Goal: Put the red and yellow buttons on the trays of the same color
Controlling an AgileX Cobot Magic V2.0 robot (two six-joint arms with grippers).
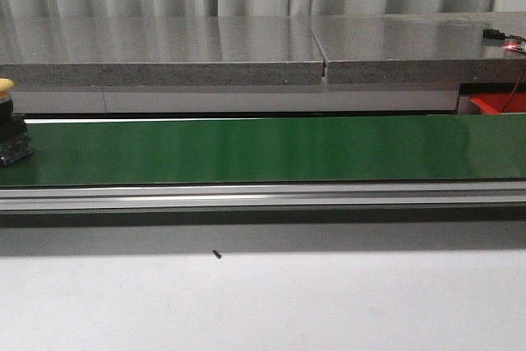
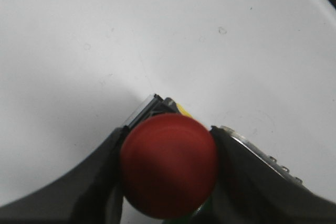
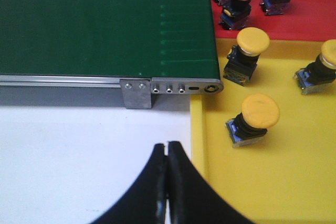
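1. Left gripper [image 2: 168, 182] at the bottom of the left wrist view: its two dark fingers [image 2: 79, 192] pinch a red button [image 2: 169, 165] between them, the round cap filling the gap and touching both. A bit of the button's dark base with a yellow patch shows just above the cap. White table [image 2: 157, 35] lies behind.
2. Right gripper [image 3: 167, 182] at the bottom centre of the right wrist view: fingers pressed together, nothing between them, over white table just beside the yellow tray's left rim.
3. Yellow tray [image 3: 273, 182] fills the lower right of that view. Three yellow buttons lie on it: one [image 3: 253, 119] nearest the gripper, one [image 3: 245, 53] near the tray's upper left, one [image 3: 320, 66] at the right edge.
4. Red tray [image 3: 310, 24] sits in the upper right, touching the yellow tray; red buttons [image 3: 239, 1] lie on it, partly cut off by the frame's top.
5. Green belt [image 3: 105, 24] spans the upper left, ending beside both trays.
6. Front view: the belt [image 1: 263, 150] crosses the middle; another yellow button [image 1: 10, 121] stands on it at the far left edge; a red corner of tray [image 1: 497, 104] shows at right.
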